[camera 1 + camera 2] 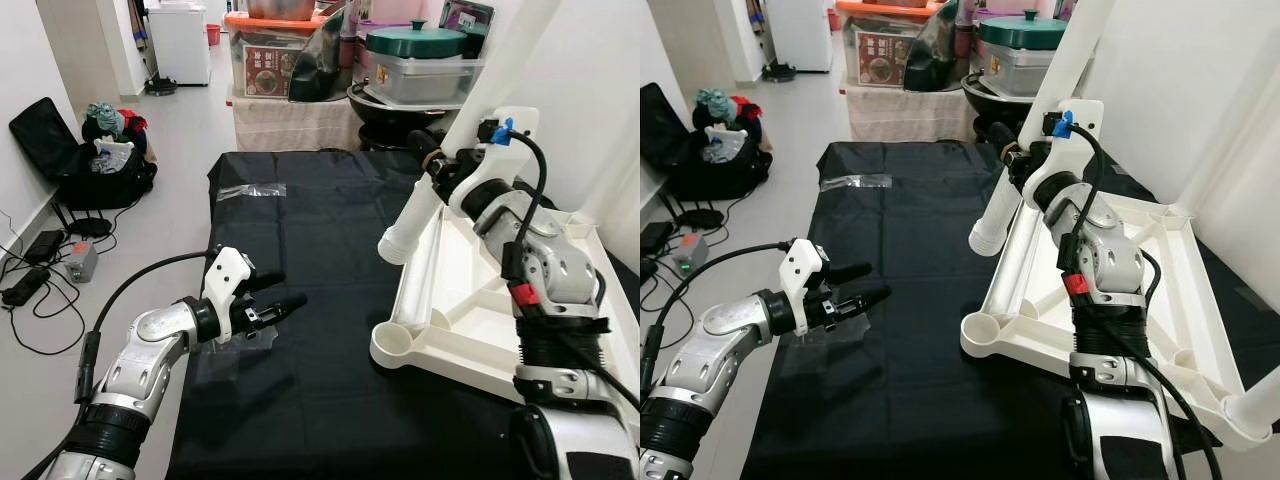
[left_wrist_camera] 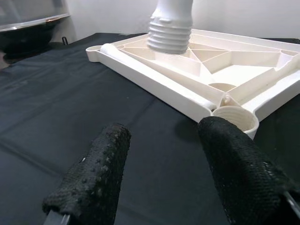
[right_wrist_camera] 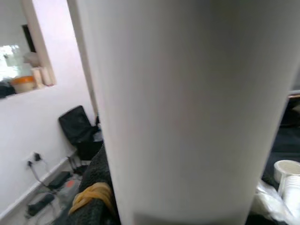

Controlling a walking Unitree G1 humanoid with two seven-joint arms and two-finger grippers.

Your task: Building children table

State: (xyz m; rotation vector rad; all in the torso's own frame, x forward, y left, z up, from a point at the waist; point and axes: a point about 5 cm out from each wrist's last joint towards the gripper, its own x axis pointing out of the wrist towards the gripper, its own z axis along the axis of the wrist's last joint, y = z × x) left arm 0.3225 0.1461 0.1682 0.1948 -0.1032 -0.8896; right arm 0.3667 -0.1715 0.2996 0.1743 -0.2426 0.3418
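— Two arms over a black cloth (image 1: 320,300) on a table. What does the left eye view give?

— The upturned white tabletop (image 1: 470,300) lies on the cloth's right side, underside up, with a round socket (image 1: 393,343) at its near corner. The right gripper (image 1: 432,158) is clamped on a white table leg (image 1: 420,205), held tilted, its threaded end just above the tabletop's left rim. The left gripper (image 1: 275,300) hovers over bare cloth, well apart from the tabletop.

— And the right eye view?

— The same layout. A clear plastic bag (image 1: 855,181) lies near the cloth's far left edge. A black bag (image 1: 700,150) sits by the wall, and boxes and pots (image 1: 940,50) stand beyond the cloth.

— The left wrist view?

— Its two black fingers (image 2: 98,178) stand apart with nothing between them, above the cloth. Ahead are the tabletop's corner socket and the leg's ribbed end over the ribbed underside.

— The right wrist view?

— The leg's smooth white shaft, very close, crossing the frame. Beside it, a wall and cables on the floor.
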